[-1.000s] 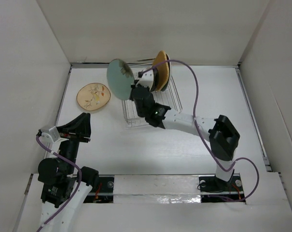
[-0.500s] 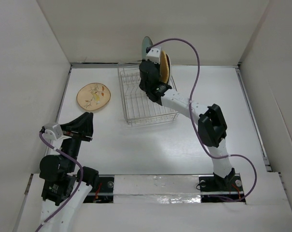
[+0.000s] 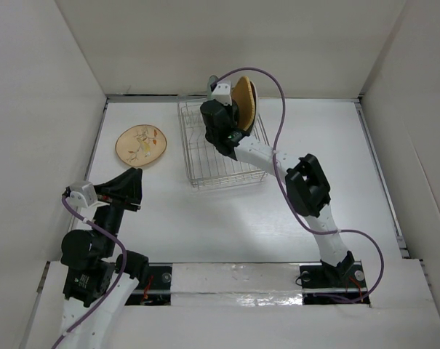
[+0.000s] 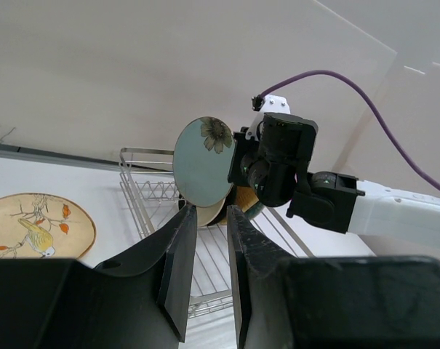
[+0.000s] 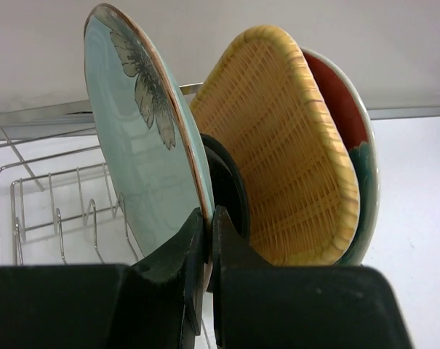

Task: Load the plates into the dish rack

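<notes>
My right gripper (image 5: 209,214) is shut on the lower rim of the pale green floral plate (image 5: 140,145), holding it upright at the back of the dish rack (image 3: 205,156). Just beside it stand the small black plate (image 5: 230,189), the orange-tan woven plate (image 5: 292,160) and the red-and-teal plate (image 5: 354,131). The tan floral plate (image 3: 141,145) lies flat on the table, left of the rack. My left gripper (image 3: 134,189) hovers near the table's front left, open, with nothing between its fingers, pointing toward the rack (image 4: 143,185) and the green plate (image 4: 204,163).
White walls close in the table on the left, back and right. The right arm stretches across the rack's right half, its purple cable looping above. The rack's front tines (image 5: 60,211) are bare.
The right arm has carried the green plate from the rack's left edge to the back, turning it edge-on beside the standing plates. The left arm has barely moved.
</notes>
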Robot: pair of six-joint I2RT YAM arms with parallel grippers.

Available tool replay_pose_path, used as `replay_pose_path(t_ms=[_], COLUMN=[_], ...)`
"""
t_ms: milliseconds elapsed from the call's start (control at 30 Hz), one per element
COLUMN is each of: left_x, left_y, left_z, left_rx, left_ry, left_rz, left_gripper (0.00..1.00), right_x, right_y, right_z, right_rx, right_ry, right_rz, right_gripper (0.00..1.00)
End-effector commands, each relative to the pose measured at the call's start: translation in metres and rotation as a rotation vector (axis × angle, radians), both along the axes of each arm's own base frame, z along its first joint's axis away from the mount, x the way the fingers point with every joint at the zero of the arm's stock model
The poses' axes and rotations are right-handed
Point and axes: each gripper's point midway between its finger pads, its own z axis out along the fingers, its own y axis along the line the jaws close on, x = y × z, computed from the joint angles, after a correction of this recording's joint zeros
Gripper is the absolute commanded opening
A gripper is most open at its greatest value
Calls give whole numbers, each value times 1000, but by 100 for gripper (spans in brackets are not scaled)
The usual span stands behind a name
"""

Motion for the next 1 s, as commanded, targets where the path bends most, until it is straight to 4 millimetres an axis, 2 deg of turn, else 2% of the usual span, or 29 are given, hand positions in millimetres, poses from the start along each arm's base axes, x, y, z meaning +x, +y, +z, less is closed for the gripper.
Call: replay_pose_path(t_ms=[0,67,133,167,233,267,367,433,600,733,767,833,867,933,967], left_x=[1,2,2,2,2,3,4,6,13,18,20,28,31,46,49], left_y=[-3,-4,-4,-4,-4,-4,-5,-6,-7,-7,-6,-6,-6,-9,-10], left_z=[7,6,6,6,6,6,4,2,-3,-6,-7,-11,-11,-21,-16], left_rx=[6,7,7,8,5,6,6,10,15,18,17,6,-2,-8,-21], left_ry=[-27,-24,-24,-23,-24,-22,-16,-8,19,40,46,81,97,167,176], left_rz=[-13,-15,-15,-15,-14,-15,-16,-16,-14,-2,4,20,28,40,40], left_gripper=[21,21,21,21,21,21,21,21,21,21,22,24,24,27,28], right_x=[2,2,-6,-7,-17,-17,-28,-27,-24,-28,-30,-31,-36,-43,-47], right_y=[3,4,16,16,29,27,40,41,45,48,48,44,46,47,53], right_z=[50,34,23,13,4,-3,-14,-28,-39,-38,-30,-20,-4,14,22], right_rx=[189,176,178,167,153,138,101,71,144,173,190,212,241,275,295], right_ry=[-128,-104,-88,-75,-62,-56,-48,-23,2,28,24,22,17,10,16], right_rz=[-29,-29,-12,-17,1,-16,-8,-18,16,50,64,77,116,164,225], right_gripper=[0,0,0,0,0,0,0,0,2,16,31,50,53,60,67])
